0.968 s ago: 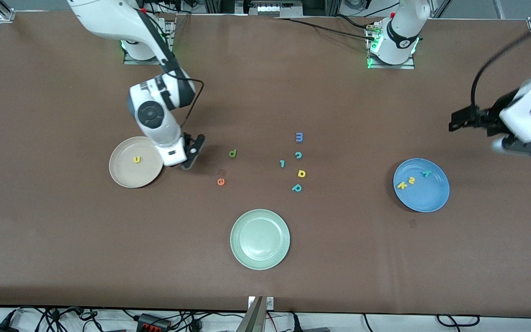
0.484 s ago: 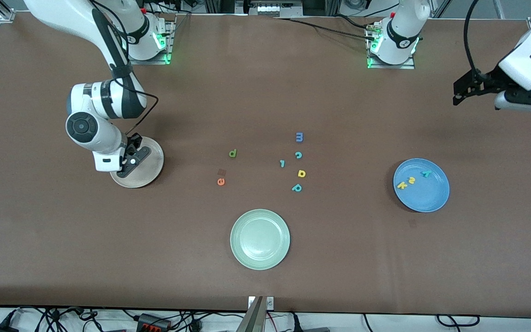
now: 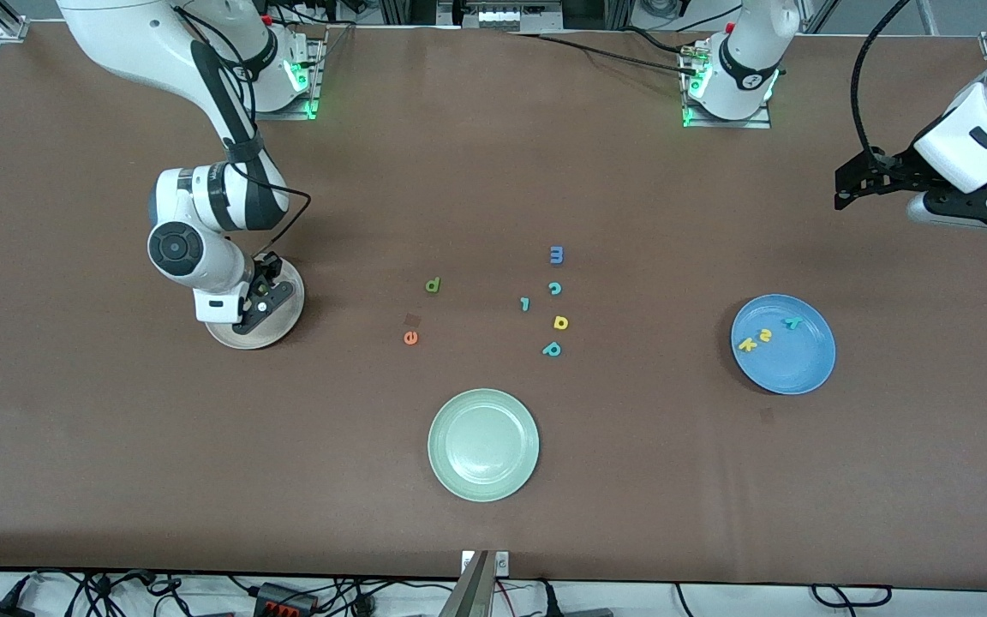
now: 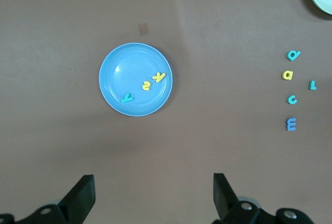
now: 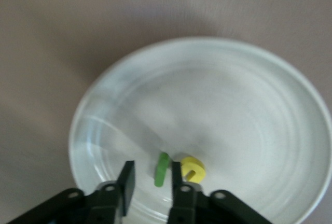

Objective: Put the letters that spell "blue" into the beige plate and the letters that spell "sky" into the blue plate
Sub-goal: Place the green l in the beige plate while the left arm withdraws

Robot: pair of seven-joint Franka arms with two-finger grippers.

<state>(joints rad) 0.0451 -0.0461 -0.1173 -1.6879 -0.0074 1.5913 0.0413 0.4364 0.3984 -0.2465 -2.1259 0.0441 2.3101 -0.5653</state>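
Over the beige plate (image 3: 284,330), right gripper (image 5: 151,182) jaws parted around the dark green bar (image 5: 162,169), which lies in the plate beside the yellow u (image 5: 192,169). Green stemmed letter (image 3: 433,284) and orange e (image 3: 410,338) remain mid-table. Blue plate (image 3: 806,373) holds s, k, y; left gripper (image 4: 153,195) waits open above the left arm's end.

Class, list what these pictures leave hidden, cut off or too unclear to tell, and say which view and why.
- Front view: the beige plate is mostly covered by the right hand, so its letters are hidden.
- Right wrist view: blur leaves it unclear whether the dark green bar is released.
- Front view: the left hand is cut by the edge.
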